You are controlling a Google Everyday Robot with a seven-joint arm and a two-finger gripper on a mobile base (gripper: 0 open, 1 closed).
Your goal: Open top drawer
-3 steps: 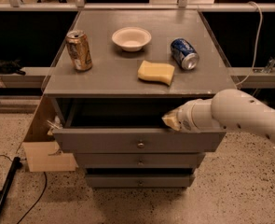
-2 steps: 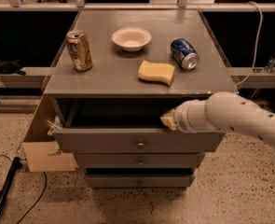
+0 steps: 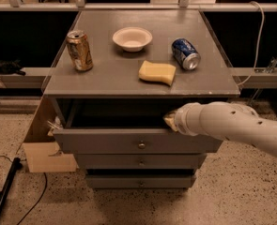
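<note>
The top drawer (image 3: 105,142) of the grey cabinet is pulled partly out, its flat front carrying a small round metal knob (image 3: 141,145) at centre. Its inside is dark. My gripper (image 3: 169,121) reaches in from the right on a white arm (image 3: 232,125) and sits at the drawer's top front edge, right of the knob. The whole gripper shows.
On the cabinet top (image 3: 110,76) stand a gold can (image 3: 79,50), a white bowl (image 3: 132,38), a yellow sponge (image 3: 157,72) and a blue can (image 3: 185,54) on its side. Two narrower drawer fronts (image 3: 140,162) lie below. A cardboard box (image 3: 44,146) stands at left.
My arm and gripper have moved slightly left along the drawer's front edge. The drawer stays partly open.
</note>
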